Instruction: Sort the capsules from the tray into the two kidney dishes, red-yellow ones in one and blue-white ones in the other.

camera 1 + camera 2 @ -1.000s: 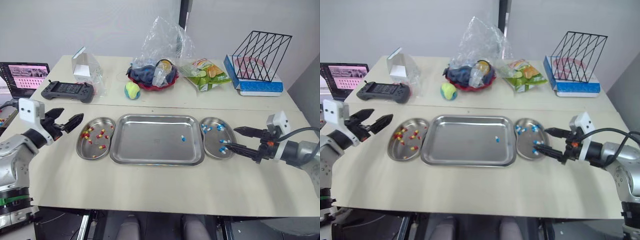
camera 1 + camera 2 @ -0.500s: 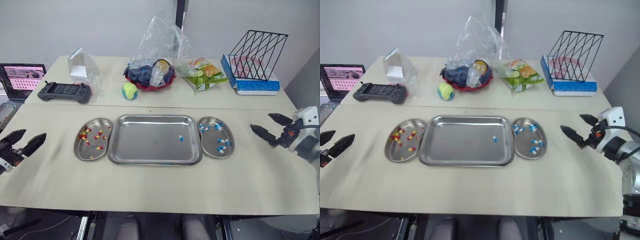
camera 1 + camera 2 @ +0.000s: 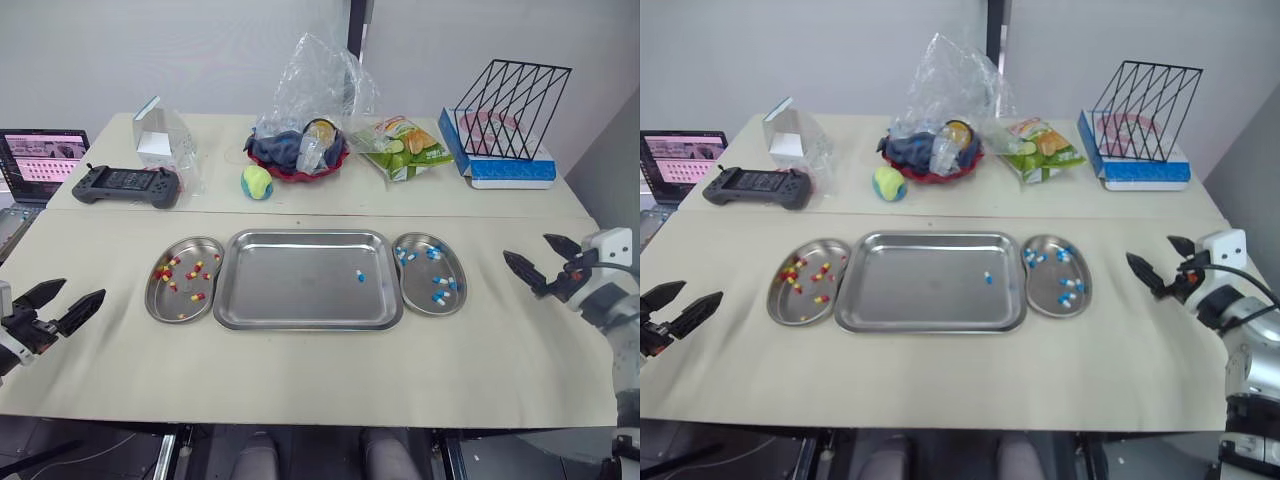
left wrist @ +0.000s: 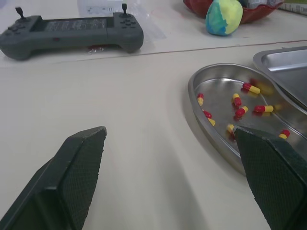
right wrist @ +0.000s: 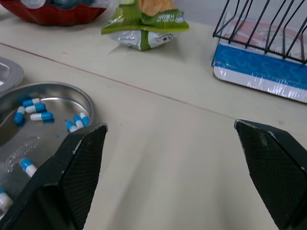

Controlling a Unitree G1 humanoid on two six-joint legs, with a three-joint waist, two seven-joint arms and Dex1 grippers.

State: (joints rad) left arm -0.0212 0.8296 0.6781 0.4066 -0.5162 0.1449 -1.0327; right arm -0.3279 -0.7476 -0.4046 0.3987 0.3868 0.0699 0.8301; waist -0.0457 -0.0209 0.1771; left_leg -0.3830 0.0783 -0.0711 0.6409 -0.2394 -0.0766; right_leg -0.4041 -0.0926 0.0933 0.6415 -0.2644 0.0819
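Note:
The steel tray (image 3: 290, 295) lies mid-table with one blue-white capsule (image 3: 359, 275) on its right side. Left of it, a kidney dish (image 3: 151, 298) holds several red-yellow capsules (image 4: 252, 88). The dish to the tray's right (image 3: 416, 301) holds several blue-white capsules (image 5: 36, 109). My left gripper (image 3: 84, 289) is open and empty near the table's front left edge, well clear of the left dish. Over by the table's right edge, my right gripper (image 3: 525, 246) is open and empty too, a short way right of the right dish.
Along the back stand a laptop (image 3: 40, 152), a game controller (image 3: 125, 184), a clear box (image 3: 160, 135), a ball (image 3: 257, 181), a red bowl under a plastic bag (image 3: 300, 155), a snack bag (image 3: 405, 148) and a wire rack (image 3: 510, 95) on a blue box.
Both arms have drawn back from the dishes. The left gripper dropped toward the front left edge. The right gripper left the right dish for the right edge. The camera shifted slightly.

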